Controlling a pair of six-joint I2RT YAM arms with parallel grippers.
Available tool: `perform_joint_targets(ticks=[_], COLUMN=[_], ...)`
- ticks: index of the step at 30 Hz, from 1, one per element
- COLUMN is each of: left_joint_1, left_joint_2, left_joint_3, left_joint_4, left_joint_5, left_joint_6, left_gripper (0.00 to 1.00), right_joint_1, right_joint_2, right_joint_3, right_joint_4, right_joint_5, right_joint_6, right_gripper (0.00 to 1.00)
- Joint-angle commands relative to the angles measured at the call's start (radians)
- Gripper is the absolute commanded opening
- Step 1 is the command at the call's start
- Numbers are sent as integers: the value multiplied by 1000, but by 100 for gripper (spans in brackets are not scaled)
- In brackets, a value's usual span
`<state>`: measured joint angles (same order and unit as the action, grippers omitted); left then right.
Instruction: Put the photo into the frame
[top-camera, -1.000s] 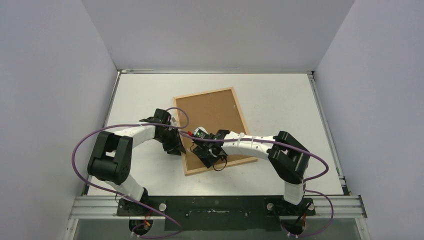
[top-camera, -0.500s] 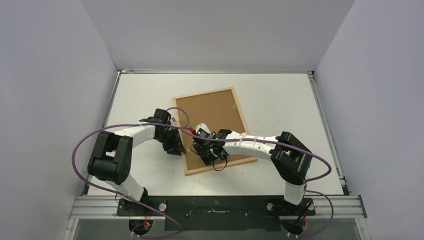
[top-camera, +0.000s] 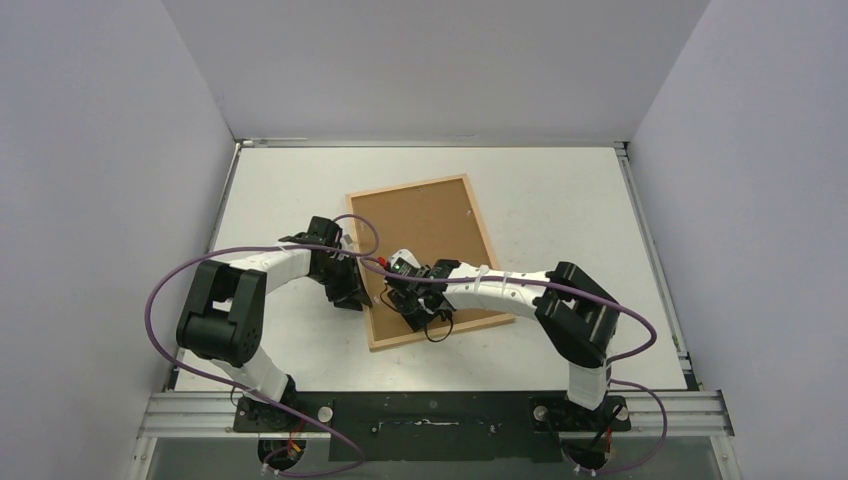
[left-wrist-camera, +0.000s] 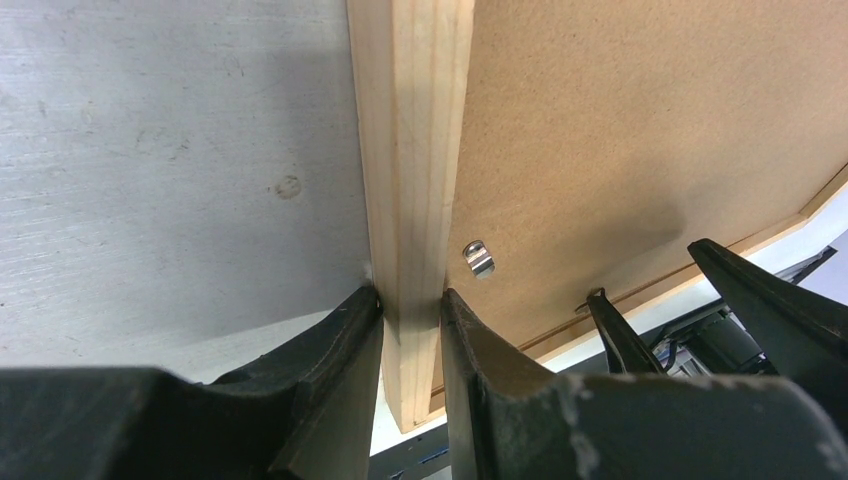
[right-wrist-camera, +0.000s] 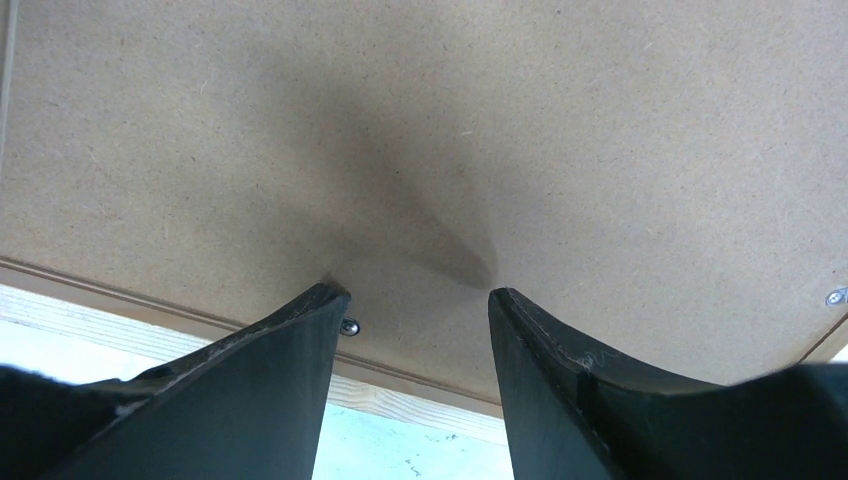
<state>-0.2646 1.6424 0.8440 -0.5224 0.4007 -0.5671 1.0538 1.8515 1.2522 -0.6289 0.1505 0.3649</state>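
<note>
**Frame (top-camera: 408, 187) flat on desk (top-camera: 560, 220)**

The backing board (top-camera: 420, 225) lies inside the frame. The left tool (left-wrist-camera: 410, 305) straddles the frame's left bar near its near corner. The right tool (right-wrist-camera: 415, 300) is just to its right, over the board's near part.

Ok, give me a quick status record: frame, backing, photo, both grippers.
frame: flat on the table, back side up
backing board: seated in the frame
photo: not visible in any view
left gripper: shut on the frame's left bar, by its near corner
right gripper: open, tips at the backing board by its near edge; contact unclear
</note>
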Motion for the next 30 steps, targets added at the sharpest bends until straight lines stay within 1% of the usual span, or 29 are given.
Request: perform_joint_targets(ticks=[1,9,17,30], left_joint_1=[4,5,7,14], left_joint_2=[44,66,84,91], left_joint_3=[11,37,56,54], left_joint_4=[15,-18,-45,-48], left_joint_5=[-53,-89,-116,-120], left_joint_6=[26,33,43,43], left_gripper=[26,26,26,25], right_joint_1=[5,3,-8,-22], right_joint_2=[21,-21,-29,-52], right_joint_3=[-12,-65,-81,-135], right_joint_4=[-13,-14,-30,-69], right_joint_5=[-43,-102,-126,-101], right_joint_6=[-37,-96,-126,-167], right_gripper=[57,54,51,49])
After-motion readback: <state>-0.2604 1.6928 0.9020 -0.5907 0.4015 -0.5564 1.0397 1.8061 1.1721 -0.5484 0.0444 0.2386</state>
